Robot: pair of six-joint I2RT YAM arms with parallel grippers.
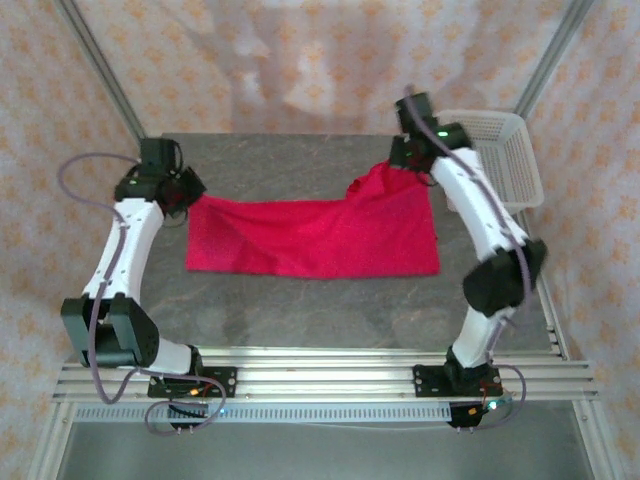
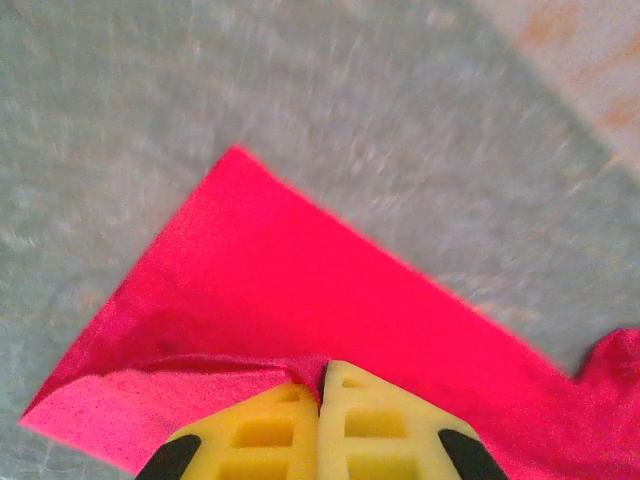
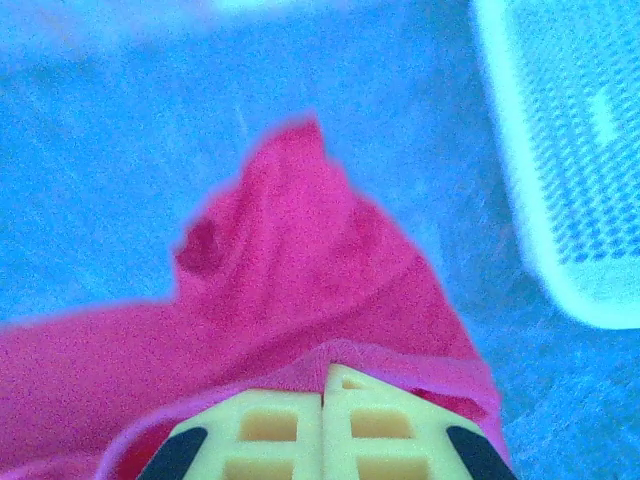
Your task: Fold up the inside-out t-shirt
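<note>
- Left gripper (image 2: 322, 382): pads pressed together, pinching the left end of the t-shirt (image 1: 310, 235) at its far corner, well above the desk (image 1: 300, 310).
- Right gripper (image 3: 324, 378): pads pressed together on the far right corner of the t-shirt. I see the cloth rising in a bunched peak toward it.
- T-shirt location: spread as a wide band across the middle of the desk, with both far corners raised.
- Risk 1: I judge the right pinch shallow. Cloth wraps over the fingertips, so a fast pull could let the corner slip out.
- Risk 2: uneven travel of the two arms would skew the fold line and drag the near edge out of square.
- Risk 3: if either pinch holds one layer only, the layers would separate during the fold.
- Risk 4: the basket (image 1: 495, 150) stands just beside the right arm. A wide swing could strike it.
- Count: one t-shirt, two grippers, one basket, one desk.
</note>
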